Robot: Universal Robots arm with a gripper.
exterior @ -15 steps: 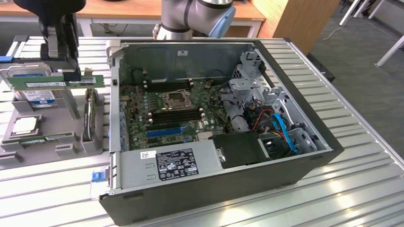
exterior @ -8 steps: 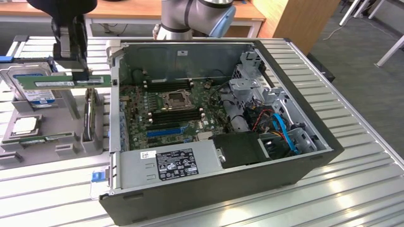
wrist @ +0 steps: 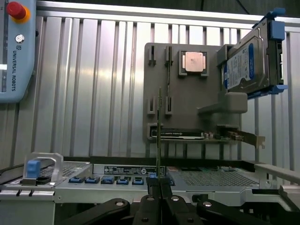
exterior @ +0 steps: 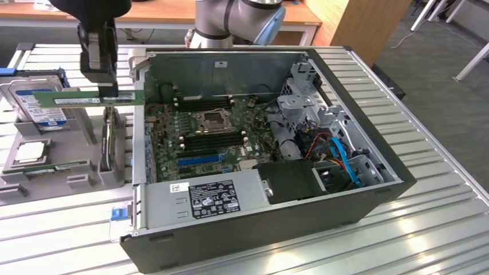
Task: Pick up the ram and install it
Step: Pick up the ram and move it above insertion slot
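Observation:
My gripper [exterior: 107,90] is shut on the ram [exterior: 77,99], a long thin green stick that it holds level in the air. The stick hangs above the grey parts holder [exterior: 77,172], just outside the open computer case's wall on the exterior view's left. In the wrist view the ram [wrist: 160,126] shows edge-on as a thin line rising from between the closed fingers of the gripper [wrist: 160,185]. Black memory slots [exterior: 202,103] lie on the motherboard [exterior: 229,146] inside the case, on both sides of the processor socket [exterior: 212,120].
The holder carries a blue-labelled hard drive [exterior: 38,106], a square silver processor [exterior: 31,152] and an upright dark card [exterior: 107,146]. The case [exterior: 367,195] holds a power supply [exterior: 206,197], drive cage and blue cables [exterior: 344,160]. A teach pendant [wrist: 14,51] lies on the slatted table.

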